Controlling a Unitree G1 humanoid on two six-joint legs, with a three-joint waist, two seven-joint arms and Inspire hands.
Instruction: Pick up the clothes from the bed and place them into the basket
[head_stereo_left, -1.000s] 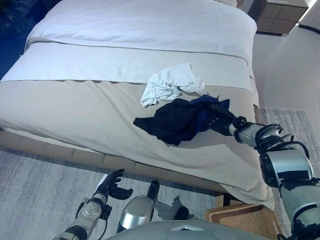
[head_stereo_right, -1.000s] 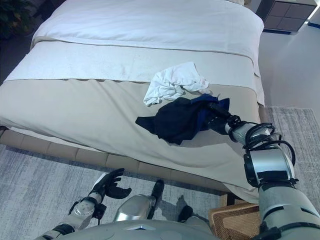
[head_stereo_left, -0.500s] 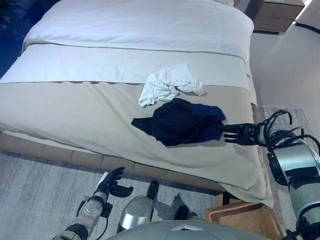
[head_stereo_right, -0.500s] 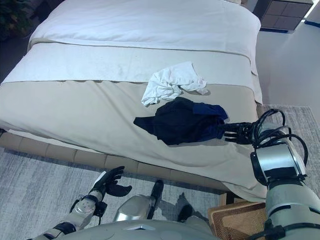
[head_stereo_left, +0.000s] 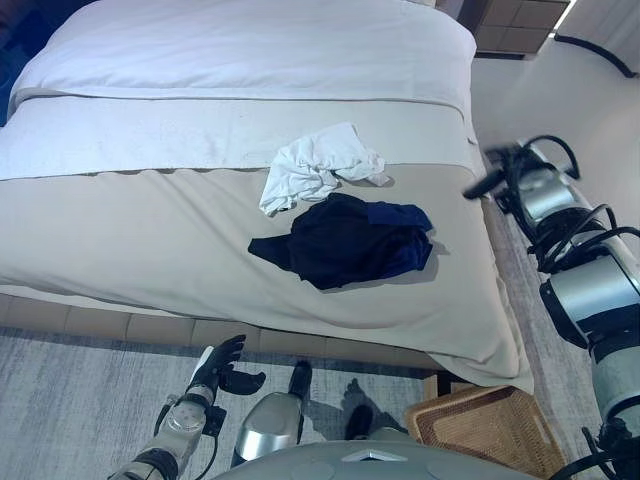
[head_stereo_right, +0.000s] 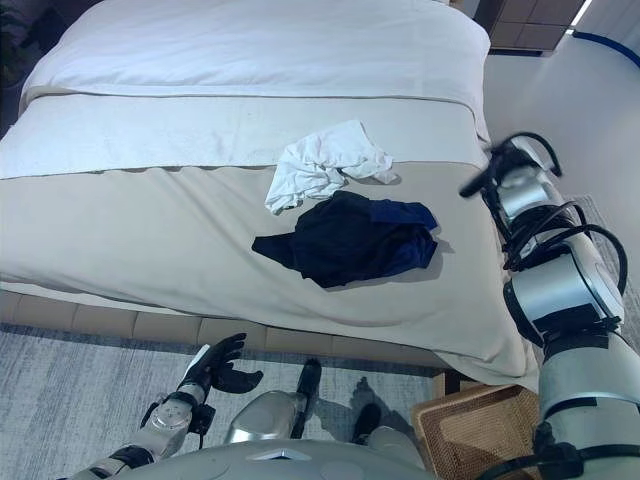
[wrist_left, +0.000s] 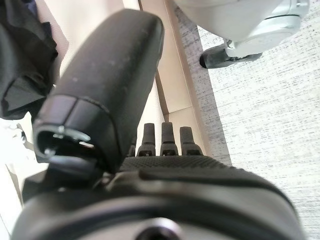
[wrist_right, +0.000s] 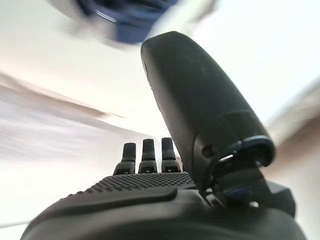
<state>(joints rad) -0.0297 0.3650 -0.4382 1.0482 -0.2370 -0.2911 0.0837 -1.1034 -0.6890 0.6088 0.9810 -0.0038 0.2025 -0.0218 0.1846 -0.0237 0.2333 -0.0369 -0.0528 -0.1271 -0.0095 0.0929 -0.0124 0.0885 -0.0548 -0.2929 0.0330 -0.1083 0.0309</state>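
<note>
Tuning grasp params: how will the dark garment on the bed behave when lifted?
Dark garment lies crumpled in soft folds, so likely floppy, draping and trailing. Probably light for its bulk. The white garment borders it and may snag.

Grey patterned rug (head_stereo_left: 80, 400) beside dark nightstand (head_stereo_left: 515, 12)

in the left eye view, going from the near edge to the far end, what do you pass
Left hand above the grey rug, dark navy garment on the bed's beige cover, crumpled white garment, white duvet.
</note>
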